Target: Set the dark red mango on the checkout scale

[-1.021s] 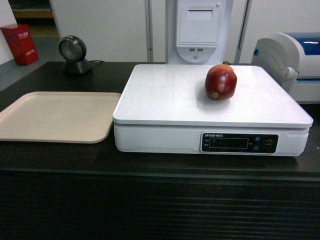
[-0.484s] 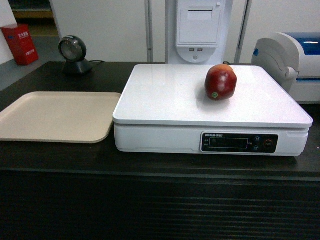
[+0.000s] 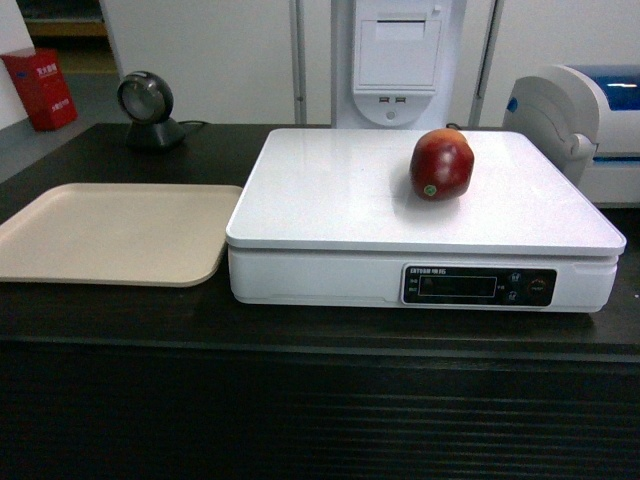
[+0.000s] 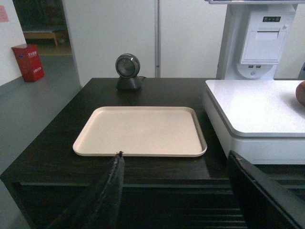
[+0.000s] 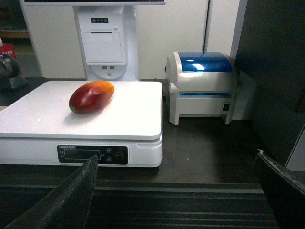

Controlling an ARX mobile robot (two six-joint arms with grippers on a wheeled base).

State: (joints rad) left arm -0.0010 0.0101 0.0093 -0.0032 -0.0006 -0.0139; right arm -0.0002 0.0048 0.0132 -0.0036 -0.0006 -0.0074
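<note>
Head view shows the dark red mango (image 3: 441, 164) lying on the glossy platform of the scale (image 3: 330, 215), toward its far right part, sticker facing the camera, with neither hand in this picture. The scale stands on the black tabletop (image 3: 300, 330) of the checkout, a beige tray (image 3: 110, 233) just beside it on the left, a round black scanner (image 3: 146, 108) behind the tray, and a white-and-blue machine (image 3: 585, 125) at the right. In the right wrist view the right hand (image 5: 176, 191) is spread wide, its two dark fingers (image 5: 71, 195) at the bottom corners, holding nothing; the mango (image 5: 91, 97) lies ahead of this hand and to its left, well apart from it, on the scale (image 5: 119, 119), while the white-and-blue machine (image 5: 202, 86) stands ahead and slightly right. In the left wrist view the left hand (image 4: 176, 191) is partly open and empty, in front of the tabletop edge; the tray (image 4: 140, 131) lies straight ahead of it, the scale (image 4: 257, 114) ahead to its right, and only a sliver of the mango (image 4: 301, 93) shows at the far right edge, well apart from this hand.
</note>
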